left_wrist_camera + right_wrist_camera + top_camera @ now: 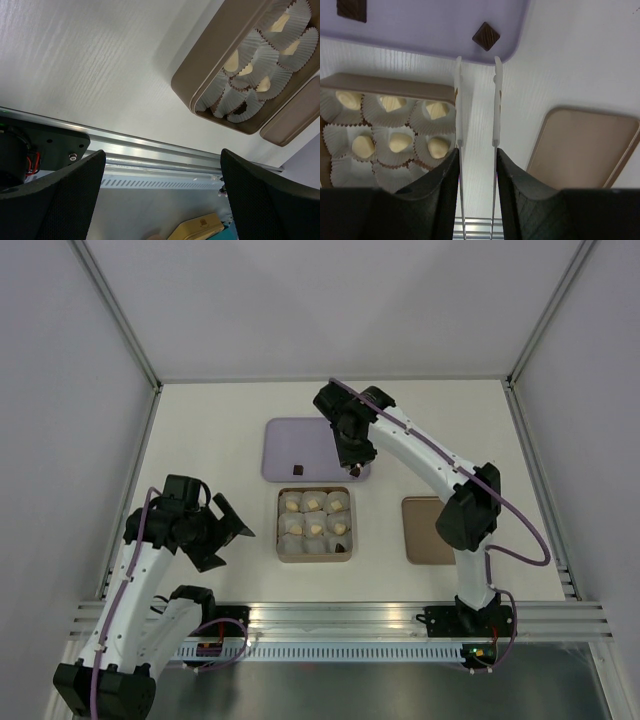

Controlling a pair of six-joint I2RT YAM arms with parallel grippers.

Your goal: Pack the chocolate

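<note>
Right jaws pinch the tongs (458,100), tips empty near a dark chocolate (486,36) behind the box (385,82); left jaws gape wide, empty, left of the box.

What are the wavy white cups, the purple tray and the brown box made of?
The white cups look like thin paper: matte, with crinkly pleated edges. The purple tray seems to be smooth plastic, with a soft sheen and rounded corners. The brown box has a smooth satin wall and a rounded rim; it might be plastic or coated card, hard to say.
</note>
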